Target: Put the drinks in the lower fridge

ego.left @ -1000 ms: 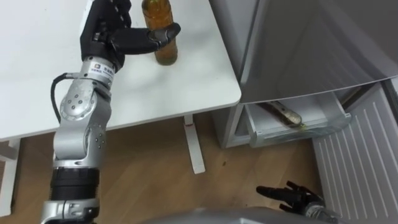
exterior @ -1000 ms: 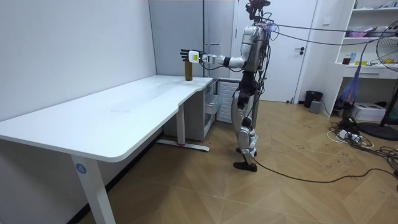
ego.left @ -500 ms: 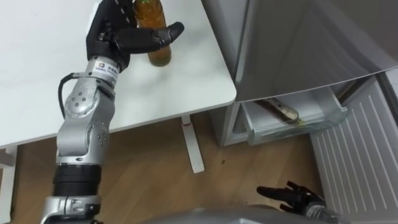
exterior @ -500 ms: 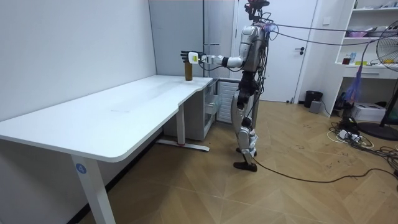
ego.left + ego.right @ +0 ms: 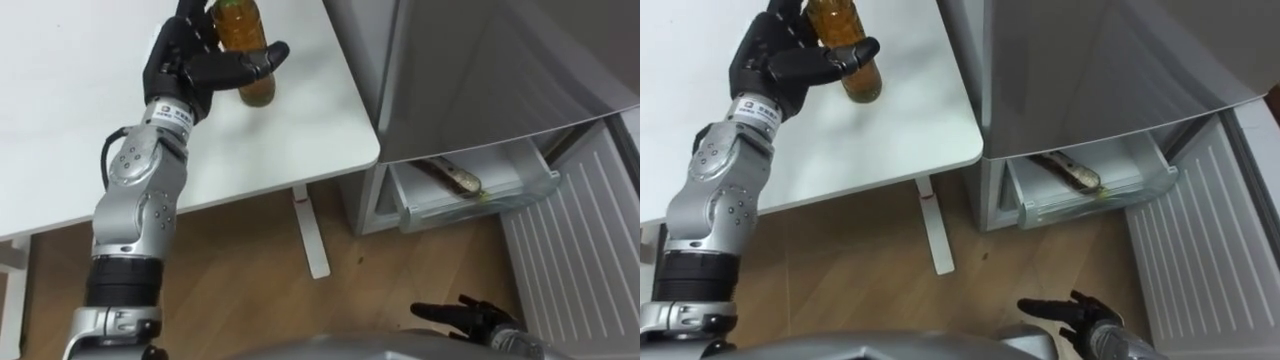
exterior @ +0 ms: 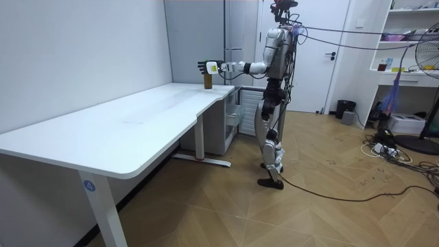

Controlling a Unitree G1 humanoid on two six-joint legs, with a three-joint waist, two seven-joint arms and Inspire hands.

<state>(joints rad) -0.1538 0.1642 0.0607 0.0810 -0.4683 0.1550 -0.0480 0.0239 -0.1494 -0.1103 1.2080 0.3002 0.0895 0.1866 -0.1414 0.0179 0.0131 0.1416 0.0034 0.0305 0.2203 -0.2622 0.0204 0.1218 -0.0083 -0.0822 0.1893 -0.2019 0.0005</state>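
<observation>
left eye view: the left hand (image 5: 195, 62) has its black fingers and thumb open at the amber plastic drink bottle (image 5: 246, 55), upright at the white rectangular table's (image 5: 300, 130) fridge-side edge. right eye view: the right hand (image 5: 1072, 312) hangs low, fingers loosely spread, empty; a second bottle (image 5: 1068, 170) lies in the open lower drawer (image 5: 1100, 197) of the grey fridge (image 5: 1090, 70). room view: the robot stands by the fridge, left arm stretched out to the table.

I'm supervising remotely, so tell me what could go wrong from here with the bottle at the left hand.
The left hand is still open beside the bottle near the table corner; a weak hold could tip it off the edge. The open lower drawer already holds a lying bottle, so the new one may knock against it.
</observation>
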